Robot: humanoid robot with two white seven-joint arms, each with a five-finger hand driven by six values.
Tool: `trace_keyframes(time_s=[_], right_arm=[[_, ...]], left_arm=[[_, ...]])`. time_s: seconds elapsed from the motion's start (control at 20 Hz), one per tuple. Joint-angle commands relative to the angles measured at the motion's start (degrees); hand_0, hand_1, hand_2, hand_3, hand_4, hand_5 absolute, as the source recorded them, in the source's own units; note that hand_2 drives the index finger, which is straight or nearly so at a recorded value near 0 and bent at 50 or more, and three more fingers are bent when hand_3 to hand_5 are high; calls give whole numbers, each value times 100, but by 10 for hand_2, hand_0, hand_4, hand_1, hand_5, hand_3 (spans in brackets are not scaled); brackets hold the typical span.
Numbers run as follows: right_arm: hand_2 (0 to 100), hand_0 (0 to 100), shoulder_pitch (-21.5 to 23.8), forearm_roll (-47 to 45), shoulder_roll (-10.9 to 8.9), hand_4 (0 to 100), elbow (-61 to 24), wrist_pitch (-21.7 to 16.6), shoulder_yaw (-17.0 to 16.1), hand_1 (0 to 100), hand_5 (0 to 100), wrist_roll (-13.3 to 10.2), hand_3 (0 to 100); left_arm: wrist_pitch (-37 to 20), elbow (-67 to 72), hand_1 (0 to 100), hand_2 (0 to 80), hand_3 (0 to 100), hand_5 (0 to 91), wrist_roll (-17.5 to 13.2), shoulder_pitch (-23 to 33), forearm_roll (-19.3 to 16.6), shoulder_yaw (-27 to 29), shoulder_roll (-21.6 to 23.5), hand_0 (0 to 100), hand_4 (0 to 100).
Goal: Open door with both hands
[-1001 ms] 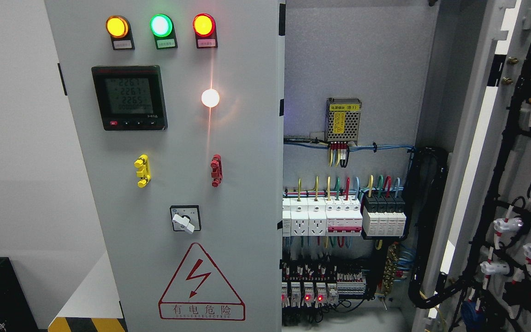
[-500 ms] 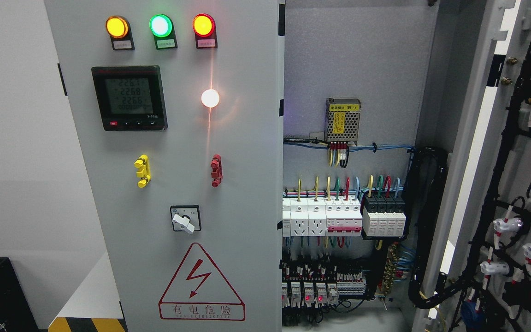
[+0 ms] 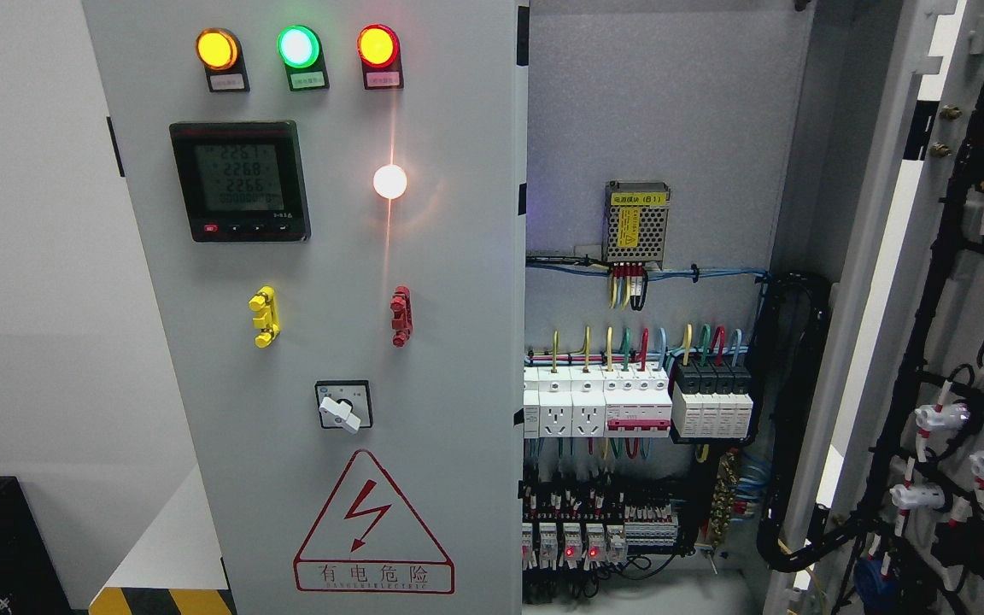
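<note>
You have two tall grey sheet-metal cabinet doors in front of you: the left door point(image 3: 330, 342) stands closed across the left and middle of the head view, and the right door point(image 3: 953, 342) is swung wide open at the far right, its wired inner face turned toward you. Between them the open cabinet interior point(image 3: 654, 384) shows rows of white and black circuit breakers. Judge each door as stiff, fairly heavy and hinged, swinging in an arc, not sliding; the painted steel looks smooth and slippery, so take hold along the free vertical edge point(image 3: 519, 342) of the left door, not on the digital meter point(image 3: 240, 181) or the white rotary switch point(image 3: 343, 407), which look fragile. Neither robot hand appears anywhere in the view, so you cannot tell how open either one is, whether it holds anything, or how near it is to either door.
</note>
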Motion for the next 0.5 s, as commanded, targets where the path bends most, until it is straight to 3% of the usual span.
trace_keyframes(time_s=[0.0,0.3,0.45], right_arm=[[0,191,436,-4,-62,0,-3443,-208,14,0,0,-11,0],[0,191,479,-4,-97,0,-4436,-341,251,0,0,-20,0],[0,191,576,-4,-220,0,-4770,-358,383,0,0,-20,0]], left_arm=[[-1,-9,0,0,0,0,-4,114,-3,-9,-196,0,0],[-1,-9,0,0,0,0,-4,97,-3,-18,-336,0,0],[-1,0,0,0,0,0,-4,88,-3,-18,-407,0,0]])
